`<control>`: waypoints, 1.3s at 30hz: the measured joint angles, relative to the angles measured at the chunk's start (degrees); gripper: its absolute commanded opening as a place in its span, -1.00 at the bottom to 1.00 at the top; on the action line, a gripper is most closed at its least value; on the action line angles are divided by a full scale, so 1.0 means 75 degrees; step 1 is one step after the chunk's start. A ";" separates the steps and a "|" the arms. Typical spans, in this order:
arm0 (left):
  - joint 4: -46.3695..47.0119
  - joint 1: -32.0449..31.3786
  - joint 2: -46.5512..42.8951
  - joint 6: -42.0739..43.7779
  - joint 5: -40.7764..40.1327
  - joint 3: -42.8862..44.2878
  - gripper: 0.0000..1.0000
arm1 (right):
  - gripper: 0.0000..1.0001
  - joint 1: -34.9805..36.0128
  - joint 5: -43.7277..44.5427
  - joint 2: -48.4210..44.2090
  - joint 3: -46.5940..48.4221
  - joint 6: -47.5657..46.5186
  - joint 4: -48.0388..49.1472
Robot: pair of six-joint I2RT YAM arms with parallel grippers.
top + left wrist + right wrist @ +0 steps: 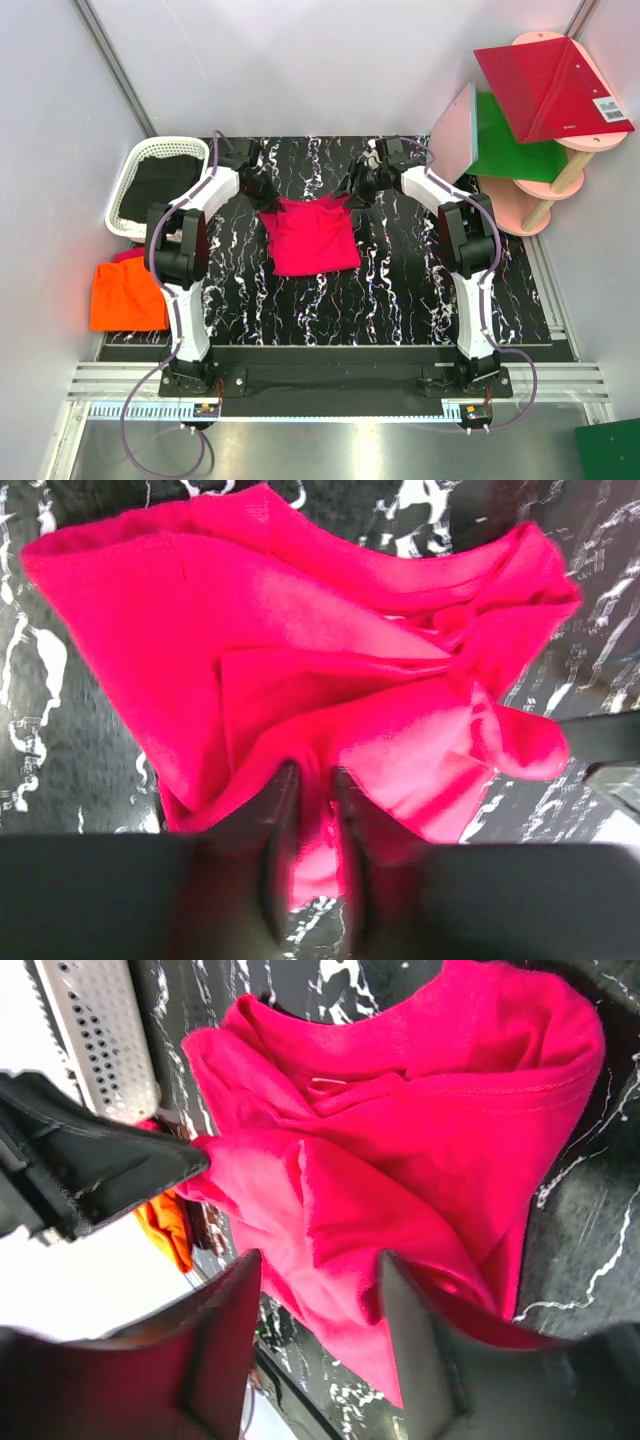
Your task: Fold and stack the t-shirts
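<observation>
Pinching pink t-shirt [330, 680], seemingly: left jaws

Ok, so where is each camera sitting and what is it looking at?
Top external: high above and behind the arms, looking down on the table; both arms show, with the pink t-shirt between the left end effector and right end effector.
Left wrist: on the left arm, looking along its fingers, which pinch the shirt's edge.
Right wrist: on the right arm, looking past its spread fingers at the shirt, white basket beyond.
Shared: all three see the pink t-shirt; top and right wrist also catch the orange t-shirt.
</observation>
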 measured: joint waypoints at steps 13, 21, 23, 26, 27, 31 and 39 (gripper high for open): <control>-0.0012 0.0157 0.0481 -0.0026 0.0047 0.0146 -1.00 | -0.93 0.0003 -0.0166 0.0312 0.0009 0.0090 0.0009; -0.0026 0.0513 0.0481 -0.0026 0.0041 0.0335 -1.00 | -1.00 0.0003 0.0428 -0.0058 -0.0236 0.0073 0.0306; -0.0017 0.0589 0.0481 -0.0029 0.0041 0.0478 -1.00 | -1.00 0.0003 0.0609 -0.0227 -0.0300 0.0076 0.0408; 0.0009 0.0662 0.0481 -0.0044 0.0038 0.0641 -1.00 | -1.00 0.0009 0.0866 -0.0323 -0.0289 0.0082 0.0667; 0.0020 0.0682 0.0481 -0.0067 0.0035 0.0679 -1.00 | -1.00 0.0009 0.0915 -0.0323 -0.0242 0.0085 0.0697; 0.0070 0.0731 0.0493 -0.0178 -0.0020 0.0723 -1.00 | -1.00 0.0017 0.1192 -0.0114 0.0245 0.0114 0.0705; 0.0259 0.0889 0.1329 -0.0248 -0.0020 0.1364 0.98 | 0.96 0.0052 0.2451 0.0551 0.0924 0.0163 0.0854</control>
